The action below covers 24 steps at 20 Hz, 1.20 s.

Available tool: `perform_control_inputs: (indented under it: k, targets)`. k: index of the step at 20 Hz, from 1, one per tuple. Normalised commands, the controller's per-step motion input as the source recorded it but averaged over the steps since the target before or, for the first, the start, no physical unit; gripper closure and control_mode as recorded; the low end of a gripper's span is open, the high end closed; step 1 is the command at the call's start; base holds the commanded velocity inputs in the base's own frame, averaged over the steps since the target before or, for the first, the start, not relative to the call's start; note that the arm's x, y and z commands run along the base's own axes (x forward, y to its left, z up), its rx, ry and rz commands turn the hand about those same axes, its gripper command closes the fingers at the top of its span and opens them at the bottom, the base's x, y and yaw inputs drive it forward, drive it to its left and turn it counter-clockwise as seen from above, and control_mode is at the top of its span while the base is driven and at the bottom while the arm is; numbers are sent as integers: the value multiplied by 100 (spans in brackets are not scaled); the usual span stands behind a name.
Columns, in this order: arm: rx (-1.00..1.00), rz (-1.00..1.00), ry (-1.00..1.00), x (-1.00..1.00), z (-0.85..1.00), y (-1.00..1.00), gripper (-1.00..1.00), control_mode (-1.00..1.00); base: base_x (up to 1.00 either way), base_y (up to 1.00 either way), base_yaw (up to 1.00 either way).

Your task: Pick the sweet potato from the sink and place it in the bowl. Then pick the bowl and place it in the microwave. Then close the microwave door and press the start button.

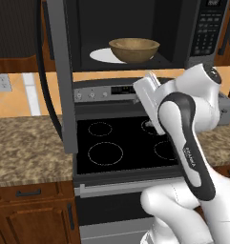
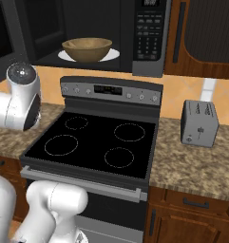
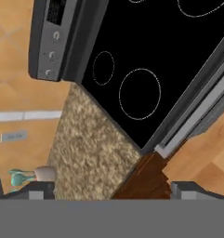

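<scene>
The bowl (image 1: 134, 49) sits inside the microwave (image 1: 135, 33) on the white turntable plate (image 1: 101, 55), so by my reading the carrying steps are over and the door (image 1: 59, 76) is the next thing to deal with. Whether the sweet potato lies in the bowl cannot be told, since the rim hides the inside in both base views. The door stands wide open, swung out to the left of the cavity, and in the left base view it is seen nearly edge-on as a tall grey slab running from the top of the picture down to the stove (image 1: 121, 143). The gripper (image 3: 111, 190) is empty, its two tips set wide apart with nothing between them, and the hand camera looks down over the stove top, the speckled counter (image 3: 85, 153) and the wood cabinet front below it. In the left base view the hand hangs over the stove, below the cavity and to the right of the door. That is the relation the coming move turns on: the door lies to the hand's left and higher, its long axis vertical, its broad face turned away from the cavity. To shut it, the hand would likely have to go left past the door's free edge, get behind the panel, and push it rightward. The keypad (image 2: 150, 28) sits at the right end of the microwave, well apart from the hand.
</scene>
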Motion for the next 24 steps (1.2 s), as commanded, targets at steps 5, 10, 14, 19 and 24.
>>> perform_control_inputs:
  k: [5, 10, 14, 19, 24]
  targets:
    - [0, 36, 10, -100, 0, 73, -100, -100, 0, 0, 0]
    - [-1, 26, 5, -100, 0, 65, -100, -100, 0, 0, 0]
    - [-1, 0, 0, -100, -9, 7, -100, -100, 0, 0, 0]
    - [-7, -20, 0, -100, -14, 22, -100, -100, 0, 0, 0]
    - [-2, -26, 0, -100, -1, 20, -100, -100, 0, 0, 0]
